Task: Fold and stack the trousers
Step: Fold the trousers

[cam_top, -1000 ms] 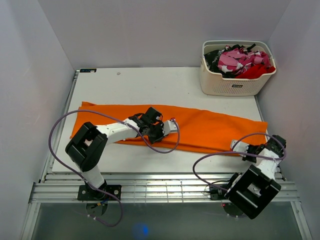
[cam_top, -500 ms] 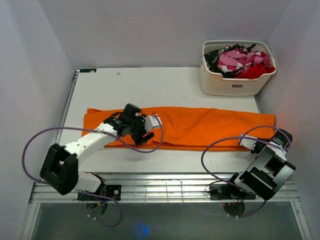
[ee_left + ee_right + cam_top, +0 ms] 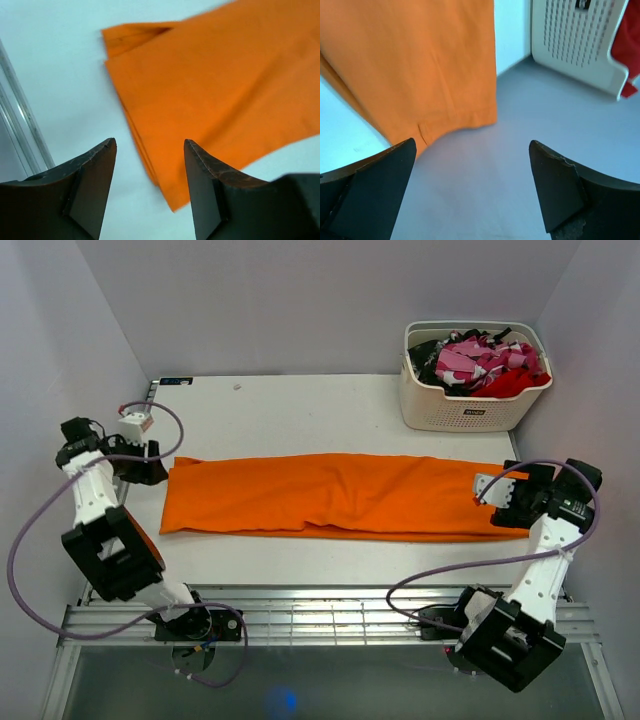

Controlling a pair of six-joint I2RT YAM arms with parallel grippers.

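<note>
The orange trousers (image 3: 340, 495) lie flat as one long folded band across the table (image 3: 300, 410), from left to right. My left gripper (image 3: 152, 473) hovers just off their left end, open and holding nothing. In the left wrist view the trousers (image 3: 215, 80) spread out ahead of the left gripper (image 3: 150, 145), their layered corner between the fingers. My right gripper (image 3: 500, 502) is at the band's right end, open wide and empty. In the right wrist view the trousers' end (image 3: 420, 65) lies ahead and to the left of the right gripper (image 3: 472, 145), apart from it.
A white basket (image 3: 465, 412) of red, pink-patterned and black clothes stands at the back right corner, also seen as the basket (image 3: 575, 40) in the right wrist view. Walls close in on three sides. Metal rails (image 3: 320, 615) run along the near edge.
Both grippers have opened. The left arm swung from the middle of the trousers to their left end, the right arm rose at the right end, and the trousers now lie straighter.
</note>
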